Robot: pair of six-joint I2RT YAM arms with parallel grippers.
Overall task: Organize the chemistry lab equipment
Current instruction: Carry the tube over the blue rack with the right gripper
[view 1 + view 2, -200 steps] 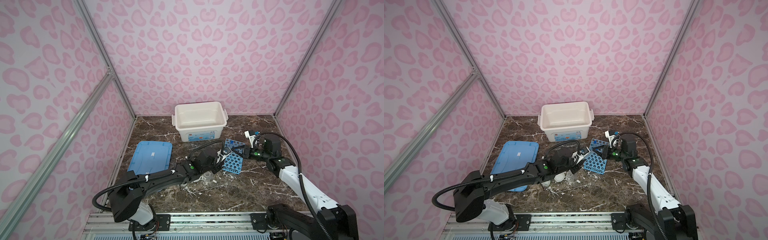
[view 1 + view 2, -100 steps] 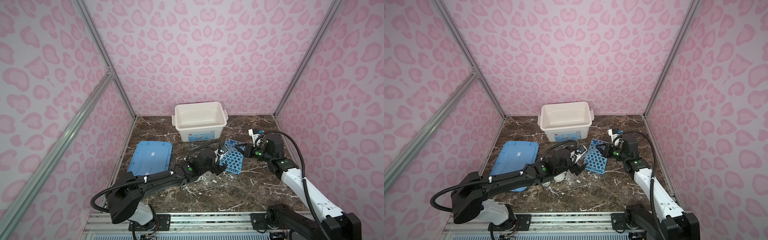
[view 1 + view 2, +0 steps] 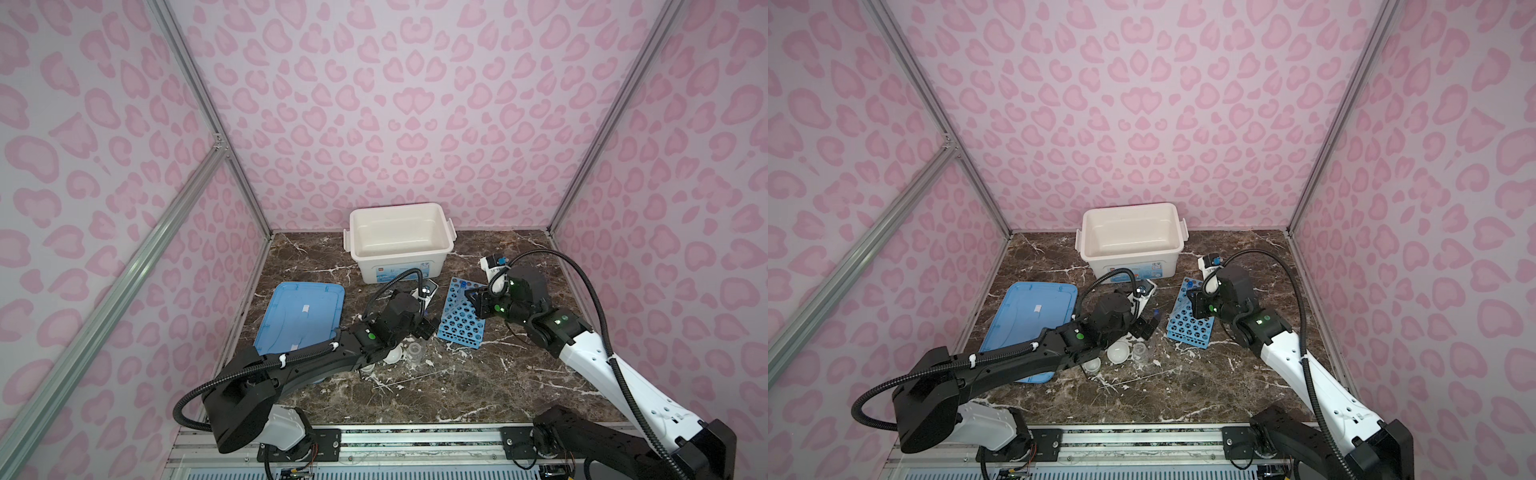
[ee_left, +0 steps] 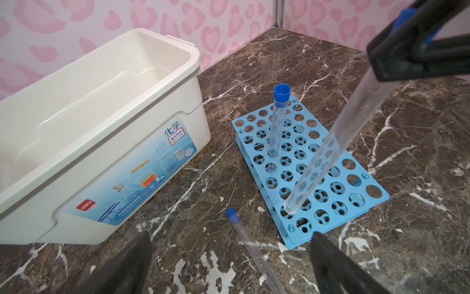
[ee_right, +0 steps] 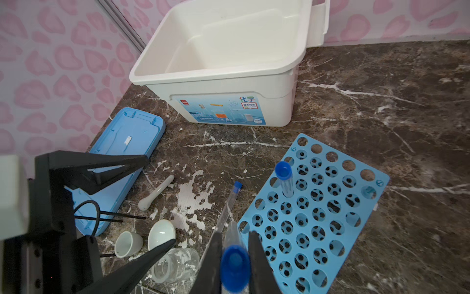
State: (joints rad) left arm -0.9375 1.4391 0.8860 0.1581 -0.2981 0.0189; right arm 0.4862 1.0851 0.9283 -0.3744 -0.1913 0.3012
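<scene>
A: So, starting at the left of the marble in a top view: anything to collect?

B: Only the flat blue lid (image 3: 1034, 316), not part of the set. Beside its edge, under the left arm and clear only from the right wrist: black wire ring stand (image 5: 119, 215) and white pestle (image 5: 156, 193), lying flat.

A: Next along?

B: Lower centre of a top view: white cup (image 3: 1091, 365), white shallow dish (image 3: 1117, 352), clear small beaker (image 3: 1140, 353), standing close together. Ceramic and glass: light, stiff, chippable. Best pinched at the rim, gently.

A: And the left gripper (image 3: 1146, 326)?

B: Hangs just above that cluster, jaws spread wide, grasping nothing. Aims at a loose tube (image 4: 250, 244) lying flat beside the blue perforated rack (image 3: 1190, 328).

A: Handling?

B: Thin, smooth, likely slippery and ready to roll. Better taken across the barrel near the blue cap, with a light squeeze.

A: Further right?

B: Rack at centre frame, with one capped tube (image 4: 277, 122) standing upright in it. Right of centre, right gripper (image 5: 235, 243) clamped on a third tube (image 4: 330, 142) just under its cap; tilted, tip low over the holes, not seated. Probably needs straightening before lowering, or risks catching a hole's edge. Behind, upper centre: white storage box (image 3: 1129, 249), holding nothing.
</scene>
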